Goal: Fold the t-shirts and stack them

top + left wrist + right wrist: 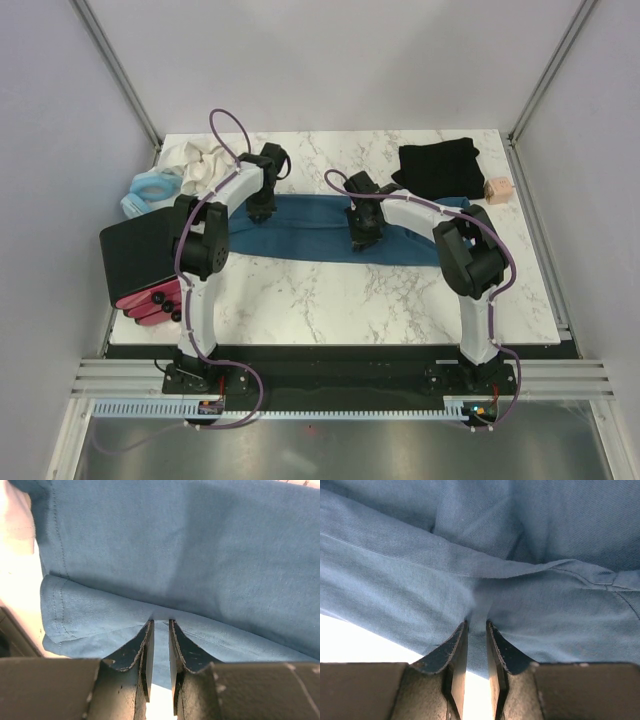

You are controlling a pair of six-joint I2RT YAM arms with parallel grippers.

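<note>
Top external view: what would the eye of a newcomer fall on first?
A teal-blue t-shirt lies stretched as a long band across the middle of the marble table. The left end effector is slightly open just above it, and the right end effector closes on it from above. A black t-shirt lies near the far right corner.

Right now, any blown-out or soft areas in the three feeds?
Left wrist: dark teal-blue cotton t-shirt sharp, stitching legible; pale surface beyond its left edge clips to white. Right wrist: same clipping bottom-left, shirt weave readable. Top external: white marble table evenly lit, no glare, shadows soft.
</note>
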